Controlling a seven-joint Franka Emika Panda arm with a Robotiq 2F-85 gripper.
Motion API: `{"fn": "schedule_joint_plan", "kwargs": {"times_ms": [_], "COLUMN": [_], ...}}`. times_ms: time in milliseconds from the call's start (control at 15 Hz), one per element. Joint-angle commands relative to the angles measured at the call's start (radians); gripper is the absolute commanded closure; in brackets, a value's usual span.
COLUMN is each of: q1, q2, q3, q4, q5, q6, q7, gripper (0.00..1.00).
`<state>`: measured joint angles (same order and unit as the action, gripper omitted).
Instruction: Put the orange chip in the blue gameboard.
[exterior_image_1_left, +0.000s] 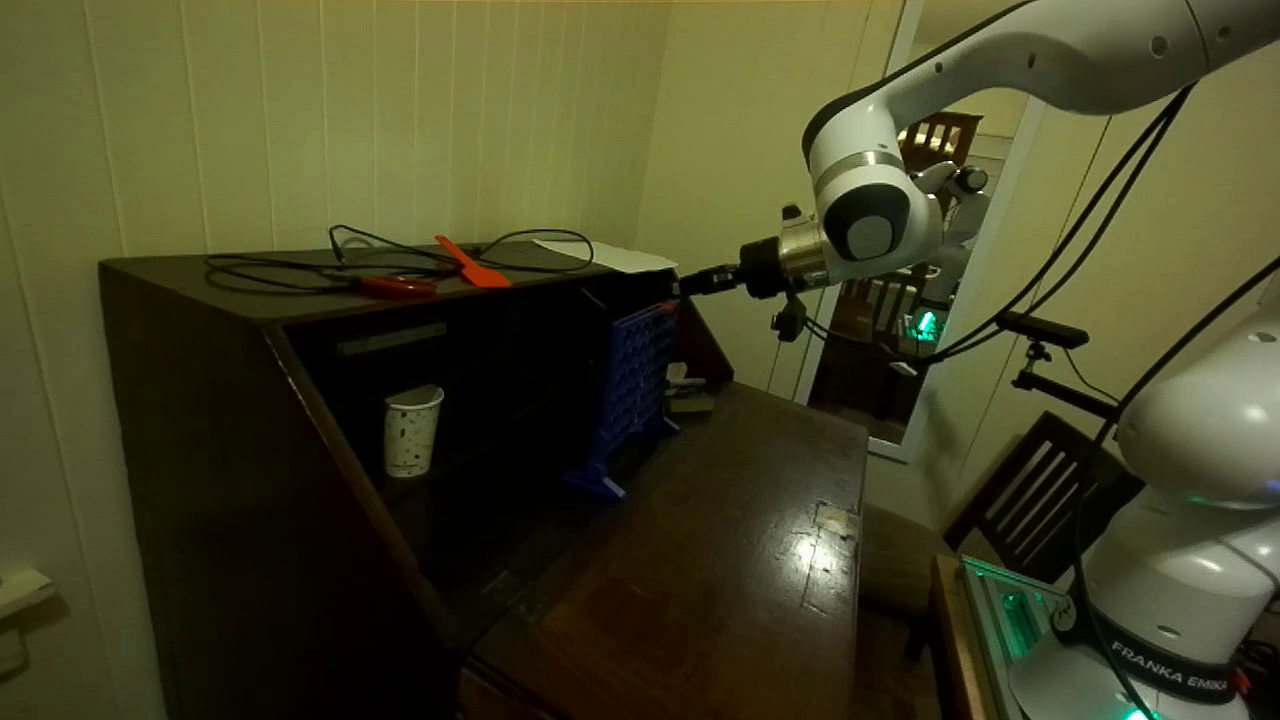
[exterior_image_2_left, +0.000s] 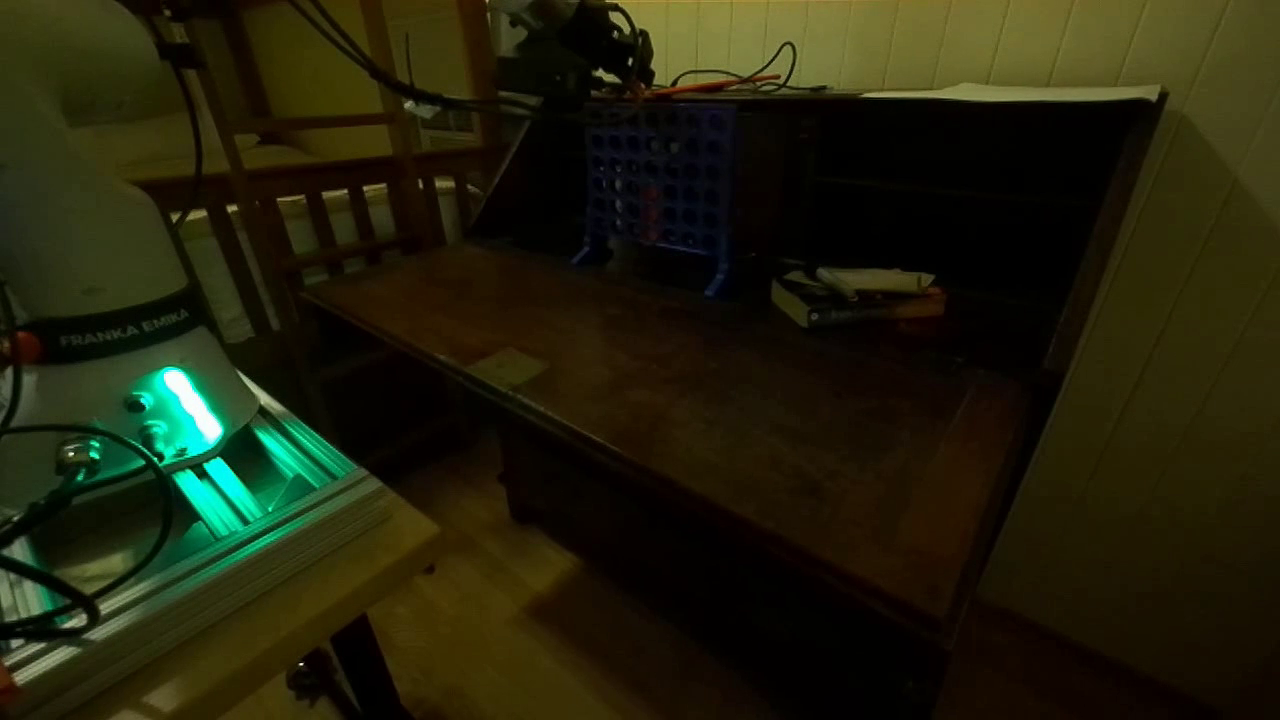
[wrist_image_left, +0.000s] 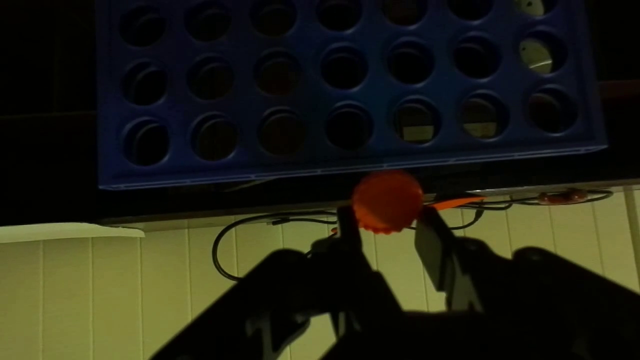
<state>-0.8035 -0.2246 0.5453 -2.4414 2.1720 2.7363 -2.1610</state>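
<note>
The orange chip (wrist_image_left: 387, 201), a round disc with a ridged edge, is pinched between the fingertips of my gripper (wrist_image_left: 386, 212) in the wrist view. The blue gameboard (wrist_image_left: 310, 95) stands upright, its top edge just beside the chip in that view. In an exterior view my gripper (exterior_image_1_left: 681, 288) reaches in at the top of the gameboard (exterior_image_1_left: 635, 375). The chip is a small reddish spot there (exterior_image_1_left: 668, 306). In an exterior view the gameboard (exterior_image_2_left: 695, 180) has reddish discs in one column, and my dark gripper is above its top. I cannot tell whether chip and board touch.
The dark wooden desk (exterior_image_1_left: 740, 480) surrounds the board. On its top lie black cables (exterior_image_1_left: 270, 262), an orange-red spatula (exterior_image_1_left: 470, 264) and white paper (exterior_image_1_left: 615, 257). A speckled cup (exterior_image_1_left: 412, 435) stands inside. Books (exterior_image_2_left: 860, 297) lie beside the board.
</note>
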Motion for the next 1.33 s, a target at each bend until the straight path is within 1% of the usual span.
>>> {"fn": "schedule_joint_plan", "kwargs": {"times_ms": [0,600,1267], "q1": [-0.005,-0.013,-0.014], "q2": [0.019,0.041,0.098], "q3": [0.003,0.005,0.007], "q4": [0.022,0.045,0.084], "q5": [0.023,0.061,0.091], "q6": [-0.012,-0.028,-0.017], "q7": [-0.023,-0.076,-0.144], "gripper": [0.91,0.91,0.91]}}
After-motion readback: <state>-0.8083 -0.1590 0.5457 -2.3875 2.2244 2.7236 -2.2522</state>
